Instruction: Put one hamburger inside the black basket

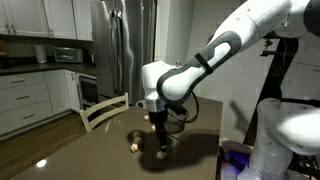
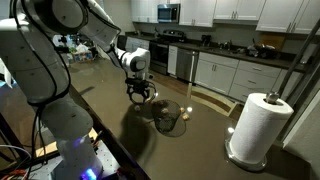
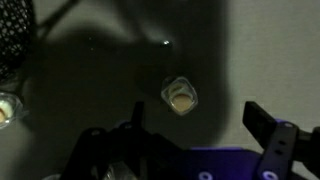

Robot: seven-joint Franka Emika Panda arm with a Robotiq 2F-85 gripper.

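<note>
The dark table point(image 1: 80, 155) takes up most of the room in front of me, glossy enough to throw back the kitchen lights. Over it reaches the white arm point(image 1: 205, 62), bent at the elbow with its wrist pointing straight down. Behind the far edge of the table stands a pale chair point(image 1: 103, 112). In an exterior view a white paper-towel roll point(image 2: 258, 125) stands upright near one end of the table, well apart from everything else.

The basket point(image 2: 170, 124) sits on the table just beside the spot under the wrist. It is low, round and dark, and its mesh is hard to pick out against the tabletop. In the wrist view only a piece of its mesh wall point(image 3: 10, 40) shows in the top left corner.

The gripper point(image 3: 192, 128) hangs above the table with its jaws spread wide and nothing between them. In both exterior views it point(image 1: 158, 128) looks clear of the surface, though its shadow makes the gap hard to judge.

One burger point(image 3: 180, 96) lies on the bare table outside the basket, just ahead of the open fingers point(image 3: 270, 135) and not touching them. It is small, round and pale tan. A second burger point(image 3: 6, 108) peeks in at the left edge of the wrist view, below the basket wall, also on the table. In an exterior view a tan burger point(image 1: 133, 141) shows near the gripper, but I cannot tell which of the two it is.
</note>
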